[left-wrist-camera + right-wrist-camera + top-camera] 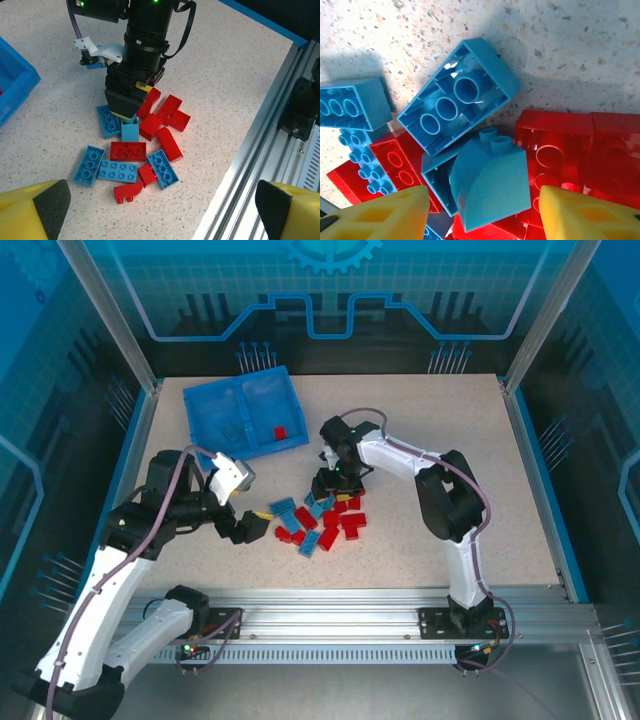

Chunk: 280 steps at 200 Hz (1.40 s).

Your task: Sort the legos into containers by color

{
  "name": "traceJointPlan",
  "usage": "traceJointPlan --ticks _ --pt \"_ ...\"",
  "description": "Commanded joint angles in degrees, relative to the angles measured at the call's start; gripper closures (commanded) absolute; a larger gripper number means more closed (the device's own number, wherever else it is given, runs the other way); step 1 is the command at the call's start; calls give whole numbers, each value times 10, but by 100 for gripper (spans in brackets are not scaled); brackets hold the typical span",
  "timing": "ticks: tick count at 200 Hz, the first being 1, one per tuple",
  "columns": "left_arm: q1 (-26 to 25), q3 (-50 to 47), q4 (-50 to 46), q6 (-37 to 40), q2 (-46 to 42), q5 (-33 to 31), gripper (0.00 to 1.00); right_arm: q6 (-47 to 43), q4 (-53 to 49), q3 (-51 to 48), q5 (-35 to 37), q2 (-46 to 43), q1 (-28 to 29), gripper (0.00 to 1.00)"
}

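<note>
My right gripper (485, 212) stands low in the heap of small red and light blue plastic legos (322, 524). Its 2 yellow fingers (390, 215) are spread either side of 1 light blue round-topped brick (490, 185), not yet touching it. I judge the squeeze should meet its flat sides squarely, or the curved top may slip out and red neighbours lift with it. My left gripper (250, 523) hangs wide apart and empty beside the heap. The shallow blue plastic divided tray (215, 412) sits well apart at the far left, with 1 red brick (280, 432) in its right compartment.
</note>
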Motion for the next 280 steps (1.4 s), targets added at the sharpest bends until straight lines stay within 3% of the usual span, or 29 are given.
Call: traceJointPlan --ticks 1,36,91,173,208,246,265,280 --pt "-3 -10 21 13 -4 13 1 6 -26 18 -22 19 7 44" --pt "-3 -16 38 11 0 12 1 8 -26 18 -24 26 7 47" --pt "-3 -20 40 10 4 3 1 9 -11 20 -17 10 8 62" --pt "-3 -28 117 -97 -4 -159 1 -28 -36 87 19 -80 10 61" --pt "-2 9 116 -276 9 -327 1 -62 -31 180 26 -69 31 60" --pt "9 108 -19 -505 63 -482 1 -84 -25 308 18 2 60 60" --pt "45 148 -86 -600 80 -489 1 -77 -18 387 18 59 73 59" --pt "87 159 -116 -664 82 -455 1 -65 -15 460 22 112 80 59"
